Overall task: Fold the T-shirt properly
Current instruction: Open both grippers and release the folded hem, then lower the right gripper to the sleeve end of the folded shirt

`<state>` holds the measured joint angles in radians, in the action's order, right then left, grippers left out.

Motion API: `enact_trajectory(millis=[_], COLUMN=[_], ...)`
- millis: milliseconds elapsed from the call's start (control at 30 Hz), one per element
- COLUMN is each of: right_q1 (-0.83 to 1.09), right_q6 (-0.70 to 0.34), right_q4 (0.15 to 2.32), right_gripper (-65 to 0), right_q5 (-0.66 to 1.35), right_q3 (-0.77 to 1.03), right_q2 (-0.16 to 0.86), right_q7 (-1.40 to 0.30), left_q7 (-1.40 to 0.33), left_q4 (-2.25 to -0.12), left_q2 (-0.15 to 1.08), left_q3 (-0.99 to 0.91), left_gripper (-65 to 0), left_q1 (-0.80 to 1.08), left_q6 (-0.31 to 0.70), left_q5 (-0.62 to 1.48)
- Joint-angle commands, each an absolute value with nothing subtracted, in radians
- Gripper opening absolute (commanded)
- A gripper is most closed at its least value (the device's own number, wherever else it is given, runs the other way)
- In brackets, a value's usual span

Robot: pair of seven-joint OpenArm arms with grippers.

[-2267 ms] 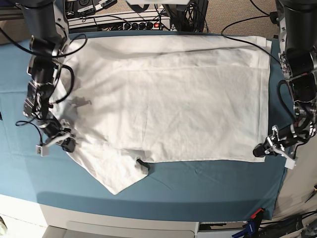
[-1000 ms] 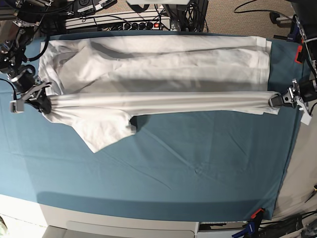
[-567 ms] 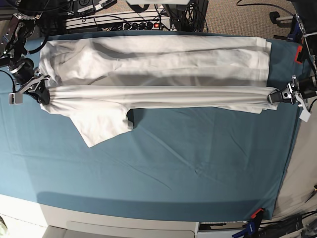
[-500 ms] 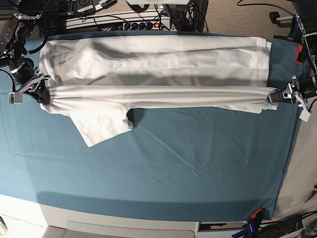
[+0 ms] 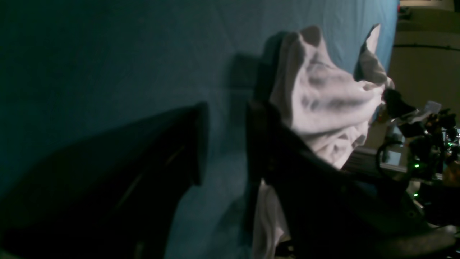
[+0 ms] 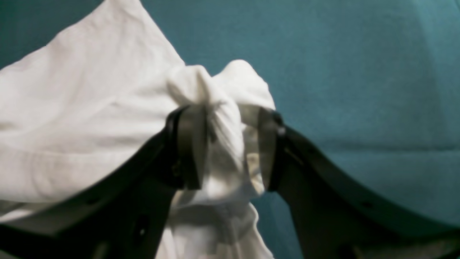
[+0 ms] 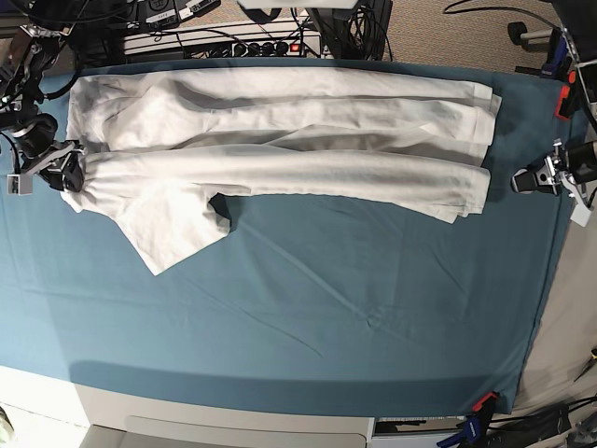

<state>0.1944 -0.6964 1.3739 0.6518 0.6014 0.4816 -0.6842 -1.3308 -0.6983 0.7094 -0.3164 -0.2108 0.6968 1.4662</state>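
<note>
Base view: the T-shirt (image 7: pixel 280 140) lies in a long folded band across the far side of the bench (image 7: pixel 373 308), which is covered by a teal cloth (image 7: pixel 308 355), with one sleeve (image 7: pixel 173 229) spread toward the near side at the left. The right gripper (image 7: pixel 63 175) sits at the shirt's left end. The left gripper (image 7: pixel 527 179) is just beside the shirt's right end, apart from it.

Left wrist view: the dark fingers (image 5: pixel 196 144) stand parted with only teal cloth between them; a bunched white shirt end lies past them.

Right wrist view: the fingers (image 6: pixel 188 147) stand parted around a gathered wad of white fabric.
</note>
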Motion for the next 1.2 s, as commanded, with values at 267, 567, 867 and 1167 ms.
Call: enact_trajectory(millis=[267, 567, 867, 1167], right_q1=[0.175, 0.036, -0.16, -0.397], right_q6=[-0.698, -0.698, -0.629, -0.566], right_q4=[1.389, 1.388, 1.329, 0.938], right_gripper=[-40.8, -40.8, -34.3, -34.1], right_q5=[0.65, 0.636, 0.62, 0.741], right_q3=[0.622, 0.756, 0.588, 0.424], right_q2=[0.508, 0.508, 0.508, 0.488], right_q7=[-0.505, -0.495, -0.741, -0.863], left_q7=[-1.32, -1.316, -1.316, -1.316], left_q4=[-0.836, -0.859, -0.859, -0.859], left_q2=[0.765, 0.78, 0.776, 0.776], left_q3=[-0.389, -0.447, -0.447, -0.447], left_gripper=[-45.8, -45.8, -45.8, -45.8], left_q1=[-0.231, -0.23, -0.233, -0.233], left_q6=[0.698, 0.698, 0.698, 0.698], left_q5=[1.484, 1.484, 1.484, 1.484])
